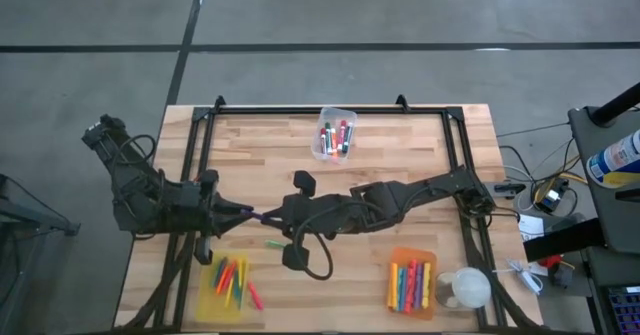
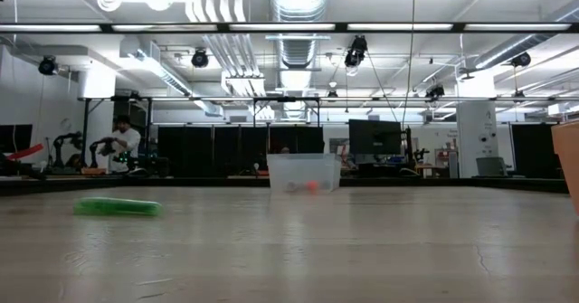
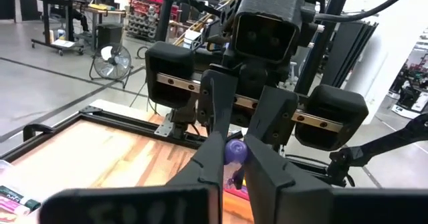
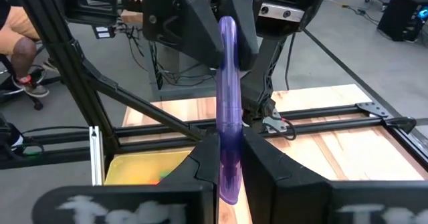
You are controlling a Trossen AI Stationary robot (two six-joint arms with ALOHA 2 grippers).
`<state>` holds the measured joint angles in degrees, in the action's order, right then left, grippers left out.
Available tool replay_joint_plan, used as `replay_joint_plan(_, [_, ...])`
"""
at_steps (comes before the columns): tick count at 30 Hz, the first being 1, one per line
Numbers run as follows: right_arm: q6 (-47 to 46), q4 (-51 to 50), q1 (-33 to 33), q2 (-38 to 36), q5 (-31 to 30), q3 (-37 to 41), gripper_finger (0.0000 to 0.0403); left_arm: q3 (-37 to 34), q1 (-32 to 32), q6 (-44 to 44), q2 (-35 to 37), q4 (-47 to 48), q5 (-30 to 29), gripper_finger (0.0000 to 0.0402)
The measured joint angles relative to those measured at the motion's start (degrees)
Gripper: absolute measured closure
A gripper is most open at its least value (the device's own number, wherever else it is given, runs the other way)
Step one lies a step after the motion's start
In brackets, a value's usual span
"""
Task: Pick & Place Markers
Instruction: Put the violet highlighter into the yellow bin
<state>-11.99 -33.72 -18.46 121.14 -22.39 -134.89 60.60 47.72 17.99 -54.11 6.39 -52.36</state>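
A purple marker (image 1: 262, 215) hangs level in the air over the table's near left part, between my two grippers, which face each other. My left gripper (image 3: 233, 150) comes from the left and is shut on one end. My right gripper (image 4: 229, 144) comes from the right and is shut on the other end. A green marker (image 1: 275, 245) lies flat on the wood just nearside of them; the low view shows it too (image 2: 118, 207). My left gripper pinches the purple marker's left end (image 3: 235, 149) between its two fingers. The fingers come level from the table's left and lie along the marker, which is lifted clear of the table. My right gripper pinches the marker's right end (image 4: 227, 177) between its two fingers, coming from the table's right and lying along it. The rest of the marker (image 4: 227, 83) sticks out ahead toward the left gripper, clear of the table.
A clear bin (image 1: 336, 135) with a few markers stands at the far middle. A yellow bin (image 1: 205, 300) with markers is at the near left, with a red marker (image 1: 255, 296) beside it. At the near right are an orange bin (image 1: 432, 305) with markers and a white round thing (image 1: 465, 290).
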Motion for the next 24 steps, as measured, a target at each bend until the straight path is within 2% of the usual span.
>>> replay_joint_plan(4, [0.22, 0.40, 0.04, 0.00, -0.05, 0.02, 0.0355, 0.00, 0.00, 0.31, 0.04, -0.02, 0.00, 0.0373])
replay_joint_plan(10, [-1.34, 1.96, 0.46, 0.11, -0.31, 0.04, 0.0264, 0.00, 0.00, 1.57, 1.38, 0.25, 0.68, 0.0371])
replay_joint_plan(15, [-3.19, -1.39, 0.46, 0.11, -0.35, 0.04, 0.0194, 0.02, 0.11, 4.29, 4.83, 3.54, 2.85, 0.0370])
replay_joint_plan(20, [-4.11, -4.71, 0.38, 0.11, -0.42, 0.04, 0.0155, 0.72, 0.11, 19.93, 9.26, 17.99, 7.89, 0.0370])
replay_joint_plan(24, [-4.04, -9.41, 0.31, 0.11, -2.11, 0.21, 0.0149, 0.98, 0.11, 38.16, 11.49, 31.40, 17.64, 0.0370])
